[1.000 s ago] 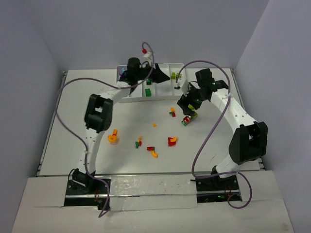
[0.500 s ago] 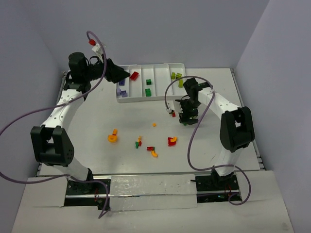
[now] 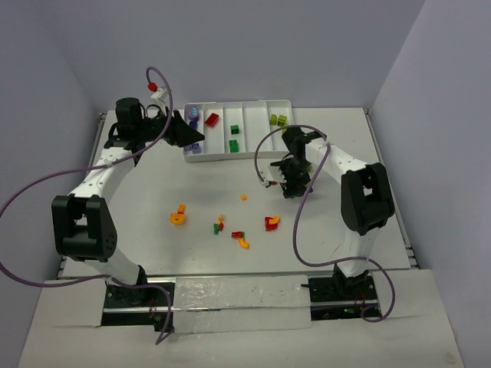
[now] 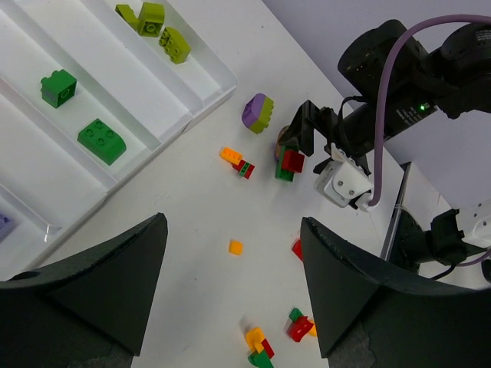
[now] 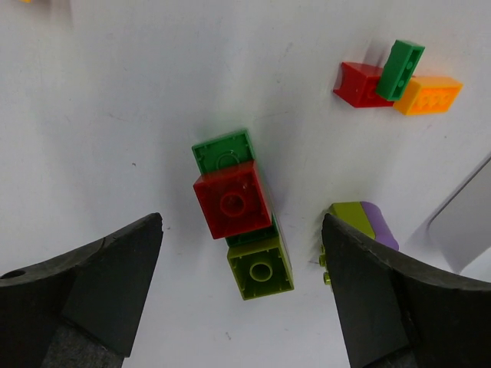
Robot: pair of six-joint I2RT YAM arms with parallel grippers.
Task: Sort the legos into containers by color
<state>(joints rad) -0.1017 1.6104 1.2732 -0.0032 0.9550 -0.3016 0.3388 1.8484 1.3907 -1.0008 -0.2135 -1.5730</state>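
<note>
The right gripper [image 5: 239,224] hangs over a little stack of red, green and lime plastic bricks [image 5: 232,201] on the white table [image 3: 192,253]. Its fingers are wide apart and hold nothing. The left gripper [image 4: 234,230] is wide and empty too, by the left end of the long white plastic tray [image 3: 230,157]. Some small bricks [image 3: 233,145] lie in the tray. Other loose bricks [image 3: 178,215] lie on the table.
</note>
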